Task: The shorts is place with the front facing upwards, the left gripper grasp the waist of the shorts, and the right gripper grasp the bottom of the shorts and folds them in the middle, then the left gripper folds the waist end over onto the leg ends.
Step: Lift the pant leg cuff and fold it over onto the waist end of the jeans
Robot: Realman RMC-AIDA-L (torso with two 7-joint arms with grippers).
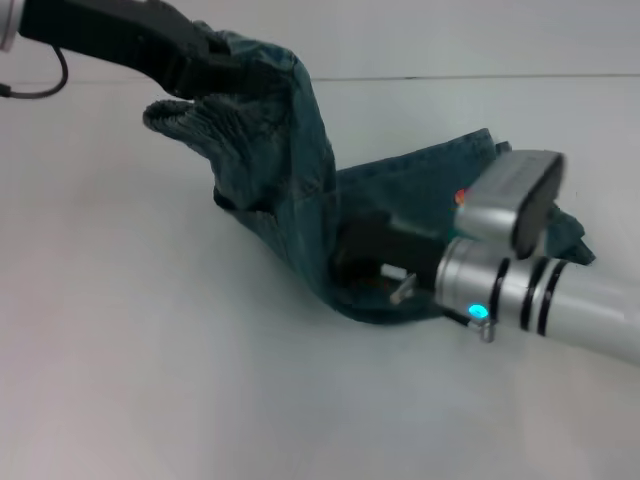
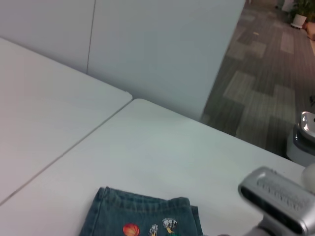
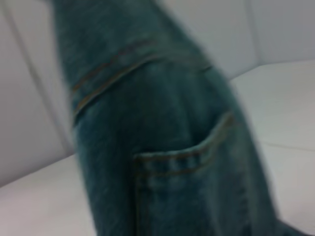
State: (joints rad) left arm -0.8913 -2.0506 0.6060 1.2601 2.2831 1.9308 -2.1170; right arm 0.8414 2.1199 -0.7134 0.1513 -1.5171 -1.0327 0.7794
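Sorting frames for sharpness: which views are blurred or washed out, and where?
Right wrist view: the shorts fill the frame, soft and smeared, stitching barely legible. Head view: mostly sharp, the left claw dark against the pale table. Left wrist view: crisp on the cartoon print, flat even light.

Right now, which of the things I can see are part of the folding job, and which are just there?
Part of the job:
- the shorts, lifted at one end
- the waist of the shorts, held up
- the left gripper, gripping the waist
- the right gripper, low against the shorts' fold on the table

Just there:
- the white table
- the wall panel
- the patterned floor
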